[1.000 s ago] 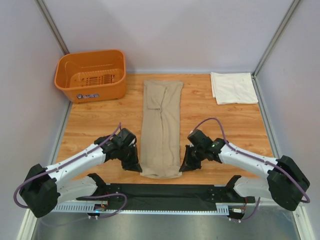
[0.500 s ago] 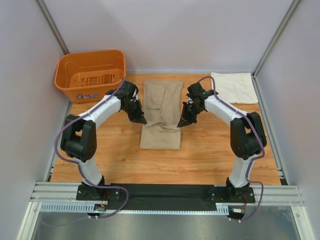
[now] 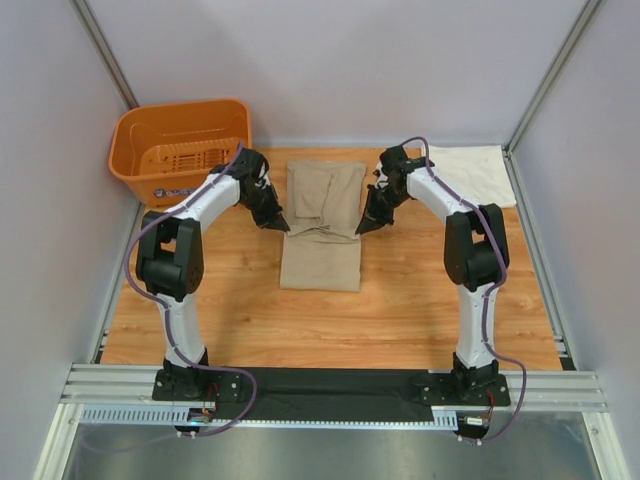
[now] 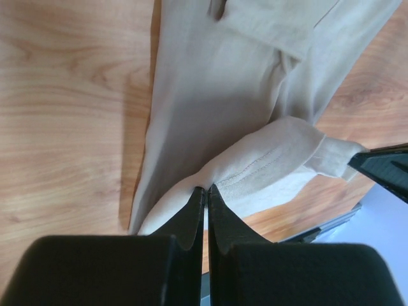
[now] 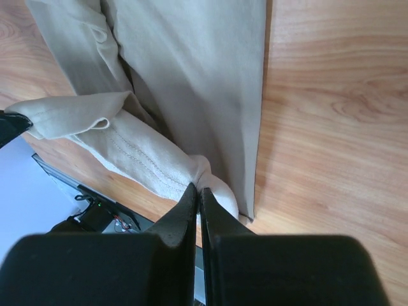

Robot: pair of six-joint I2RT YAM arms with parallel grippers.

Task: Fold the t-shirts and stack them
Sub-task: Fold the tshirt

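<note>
two white-and-black robot arms reach far forward from their bases at the near edge of a wooden table [image 3: 420, 300], elbows bowed outward and wrists angled in toward each other. between them a tan-khaki fabric t-shirt [image 3: 320, 265] lies lengthwise at the middle of the table, narrowed into a long strip. the left gripper [image 3: 281, 225] pinches one corner of the shirt's hem and the right gripper [image 3: 362, 228] pinches the other, each with its jaws pressed together on the cloth. the hem is held above the shirt's middle, so the fabric is doubled over itself.

from above, a folded cream-white fabric t-shirt [image 3: 492, 178] lies flat at the far right corner, partly hidden by the right arm, and an orange plastic basket [image 3: 128, 160] stands at the far left corner. neither appears in the wrist views. the wrist cameras show instead the stitched hem bunched at the black fingertips, a sleeve fold beyond, and the opposite gripper's tip at the frame edge.
</note>
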